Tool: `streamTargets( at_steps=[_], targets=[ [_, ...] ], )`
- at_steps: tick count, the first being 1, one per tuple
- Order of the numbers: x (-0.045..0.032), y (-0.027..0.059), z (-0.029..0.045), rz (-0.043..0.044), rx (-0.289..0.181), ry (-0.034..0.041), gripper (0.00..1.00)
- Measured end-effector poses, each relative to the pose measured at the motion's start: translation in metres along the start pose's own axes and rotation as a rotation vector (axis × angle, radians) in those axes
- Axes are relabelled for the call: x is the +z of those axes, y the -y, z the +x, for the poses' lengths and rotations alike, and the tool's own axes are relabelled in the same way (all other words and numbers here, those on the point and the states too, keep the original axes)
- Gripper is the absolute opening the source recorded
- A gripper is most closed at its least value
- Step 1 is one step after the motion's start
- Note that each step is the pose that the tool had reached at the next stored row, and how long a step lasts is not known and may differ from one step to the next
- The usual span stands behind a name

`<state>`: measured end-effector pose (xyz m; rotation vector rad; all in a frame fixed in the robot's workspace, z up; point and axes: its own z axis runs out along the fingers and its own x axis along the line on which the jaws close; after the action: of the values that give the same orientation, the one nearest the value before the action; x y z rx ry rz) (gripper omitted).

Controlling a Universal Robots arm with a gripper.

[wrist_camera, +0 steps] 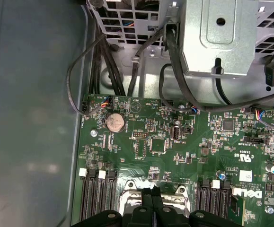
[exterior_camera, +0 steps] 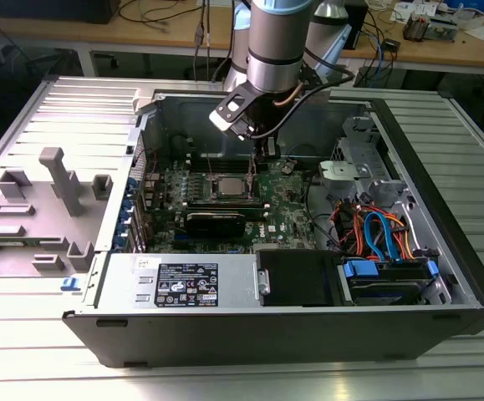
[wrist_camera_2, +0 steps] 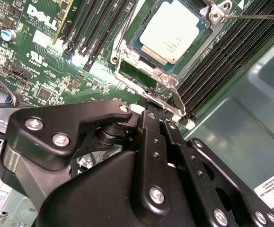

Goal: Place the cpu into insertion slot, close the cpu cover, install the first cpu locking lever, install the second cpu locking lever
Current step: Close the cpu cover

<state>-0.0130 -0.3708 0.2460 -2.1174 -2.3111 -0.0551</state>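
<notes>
Hanging low over the motherboard, the hand (wrist_camera_2: 148,112) has its fingers pinched narrow, with nothing seen between them, tips just beside one locking lever (wrist_camera_2: 174,100). The cpu (wrist_camera_2: 172,30) sits in the insertion slot (wrist_camera_2: 127,71), but the cpu cover (wrist_camera_2: 196,47) still stands raised beside it, so only one step is judged done. Neither lever is latched yet; the other lever (wrist_camera_2: 255,17) runs out over the memory slots (wrist_camera_2: 222,66). Quarters are tight: memory slots flank the socket on both sides, and the case panel (wrist_camera_2: 250,118) is near.
</notes>
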Motion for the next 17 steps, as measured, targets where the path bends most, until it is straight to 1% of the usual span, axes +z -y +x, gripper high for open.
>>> streamTargets(
  at_steps=[4, 11, 13, 15, 16, 17],
  targets=[
    [0.0, 0.0024, 0.0002, 0.0, 0.0, 0.0, 0.11],
    [0.0, 0.0029, 0.0002, 0.0, 0.0, 0.0, 0.11],
    [0.0002, 0.0043, 0.0002, -0.0001, 0.0, -0.0001, 0.11],
    [0.0003, 0.008, 0.0002, 0.0, 0.0, 0.0002, 0.11],
    [0.0009, 0.0152, 0.0002, -0.0001, -0.001, -0.0002, 0.11],
    [0.0014, 0.0178, 0.0003, -0.0001, -0.001, -0.0003, 0.11]
  ],
)
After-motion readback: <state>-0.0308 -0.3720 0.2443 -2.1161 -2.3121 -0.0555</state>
